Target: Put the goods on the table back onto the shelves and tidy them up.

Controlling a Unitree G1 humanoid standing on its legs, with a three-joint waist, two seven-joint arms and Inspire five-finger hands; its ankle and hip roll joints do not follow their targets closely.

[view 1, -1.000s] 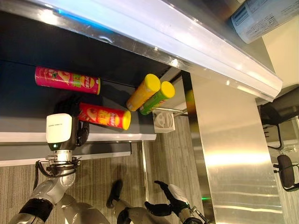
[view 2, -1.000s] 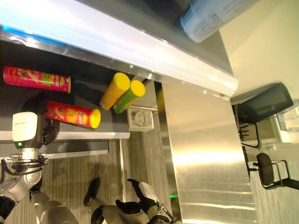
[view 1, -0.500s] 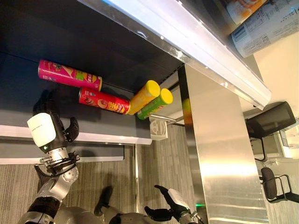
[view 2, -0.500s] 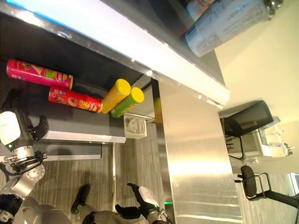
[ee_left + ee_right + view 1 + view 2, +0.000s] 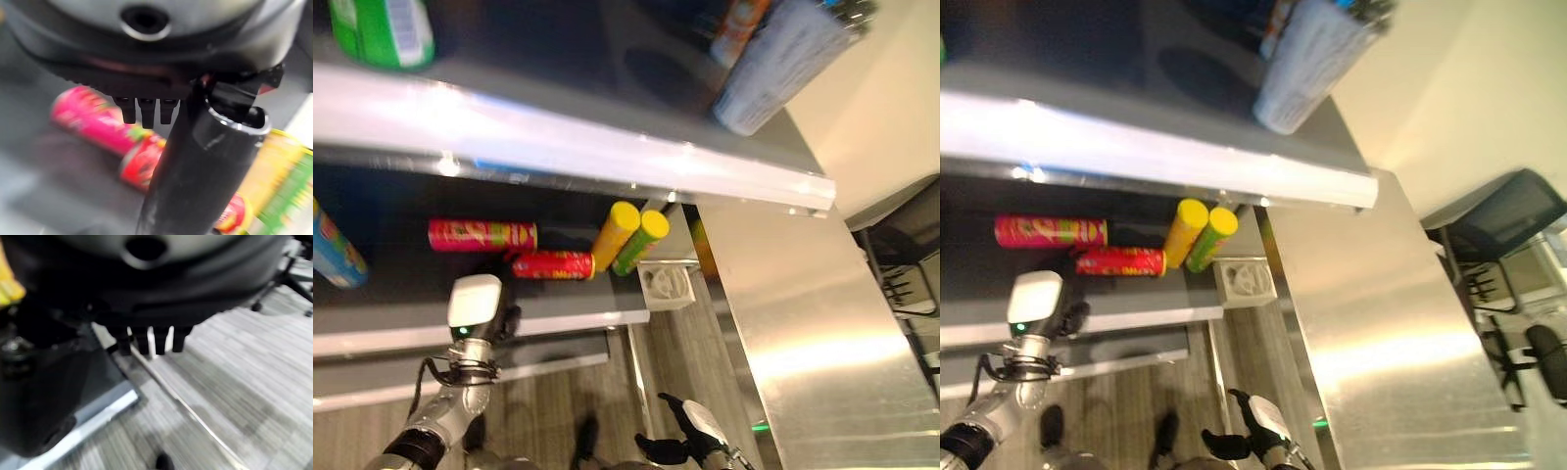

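Several chip cans lie on the dark lower shelf (image 5: 401, 294): a pink can (image 5: 481, 235), a red can (image 5: 553, 265) just in front of it, and a yellow can (image 5: 615, 235) and a green can (image 5: 640, 242) side by side to their right. The red can's lid end touches the yellow can. My left hand (image 5: 475, 304) hangs open at the shelf's front edge, a little short of the red can (image 5: 146, 156), holding nothing. My right hand (image 5: 690, 441) hangs open low over the floor, also with nothing in it.
The upper shelf (image 5: 607, 162) carries a green pack (image 5: 382, 29) and a grey-blue cylinder (image 5: 773, 69). A blue can (image 5: 333, 250) stands at the far left of the lower shelf. A shiny metal table stands on the right side. A white box (image 5: 668, 284) sits beside it.
The camera has tilted up, bringing the upper shelf into view. The red can has gone deeper onto the shelf against the yellow can; my left hand has let it go and drawn back.
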